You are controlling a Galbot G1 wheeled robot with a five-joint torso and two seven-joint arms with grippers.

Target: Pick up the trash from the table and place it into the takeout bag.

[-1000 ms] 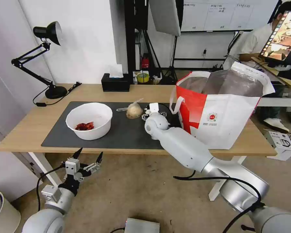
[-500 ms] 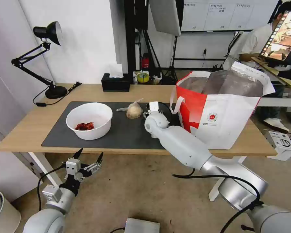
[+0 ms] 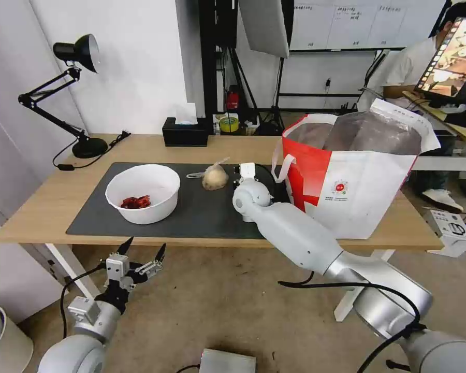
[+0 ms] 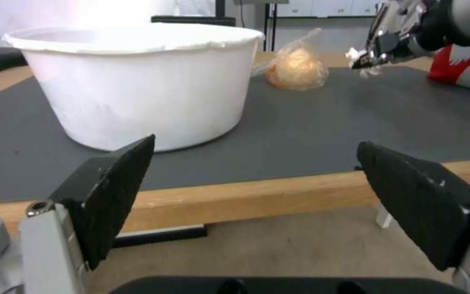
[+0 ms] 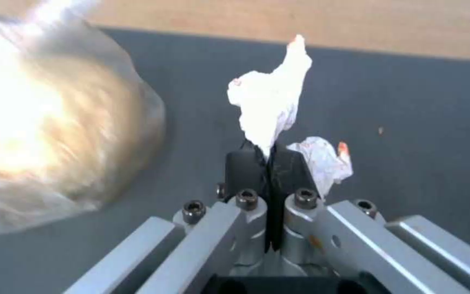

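White crumpled tissue (image 5: 270, 110), flecked with small red-orange spots, sits pinched between the closed black fingers of our right gripper (image 5: 267, 157). In the right wrist view it rises from the fingertips at frame centre, one twist pointing up and a smaller wad bulging to the right. Below it lies the dark grey mat (image 5: 409, 122). Filling the left of that frame is the knotted bag (image 5: 55, 134), clear and shiny around a beige lump, close beside the tissue.

In the head view, our right gripper (image 3: 242, 180) is at frame centre, over the mat on the wooden table (image 3: 46, 207), between the knotted bag (image 3: 214, 177) and the takeout bag (image 3: 357, 176). That tote stands open at centre right, white and red with silver lining and a small round red logo. Left of centre sits the white bowl (image 3: 143, 192), red scraps at its bottom.

Our left gripper (image 3: 140, 251) hangs at lower left, below the table edge, its black fingers (image 4: 112, 196) spread wide apart and holding nothing.
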